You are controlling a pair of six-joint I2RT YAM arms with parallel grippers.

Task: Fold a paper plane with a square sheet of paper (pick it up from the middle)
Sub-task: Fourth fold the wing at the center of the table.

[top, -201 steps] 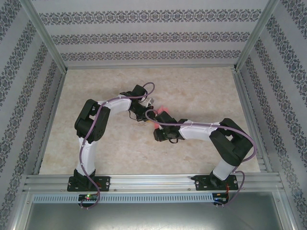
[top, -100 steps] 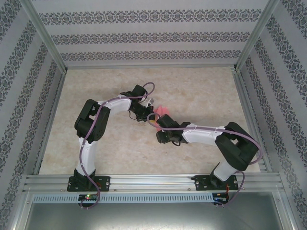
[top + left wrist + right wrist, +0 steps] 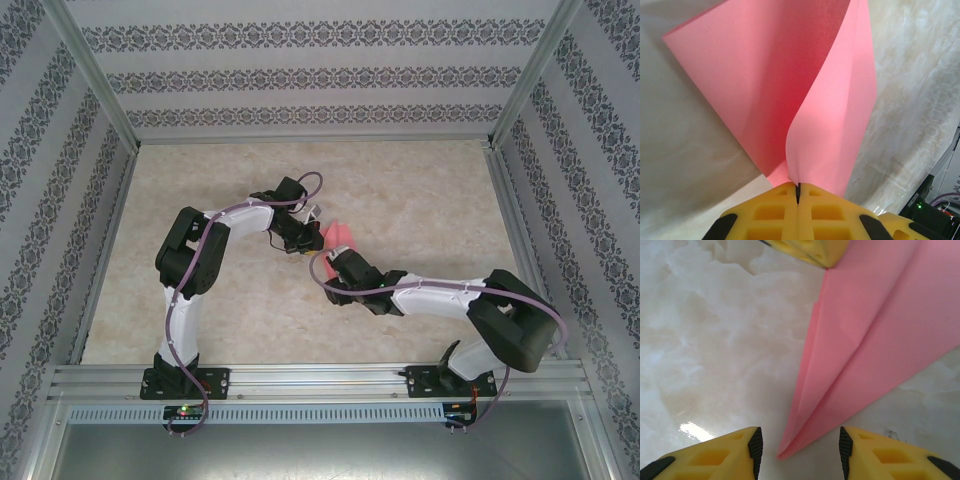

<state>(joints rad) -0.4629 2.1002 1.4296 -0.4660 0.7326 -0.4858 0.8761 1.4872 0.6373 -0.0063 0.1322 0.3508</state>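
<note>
**Mid-fold: left holds the sheet, right is open at the tip**

Top view: both arms meet mid-tabletop. The sheet of paper shows as a small pink patch just beside the left fingers, with the right fingers just nearer the bases. I can't tell the grip state from up here.

Left wrist: the left fingers are fully closed, pinching the sheet of paper at its lower edge. Two pink flaps rise away from the pinch, bowed and not flat.

Right wrist: the right fingers stand partly apart and hold nothing. The sheet of paper lies on the tabletop, layered with a visible crease. Its pointed end sits between the open fingers and touches neither. A yellow tip of the left fingers sits at the sheet's far edge.

Judgement: this is an early or middle fold, nowhere near a finished dart. The next move likely has the right side take or press the pointed end while the left stays clamped. The edges need to line up before creasing, since thin paper slips and buckles easily.

Count: one sheet, two arms, two sets of fingers.
</note>
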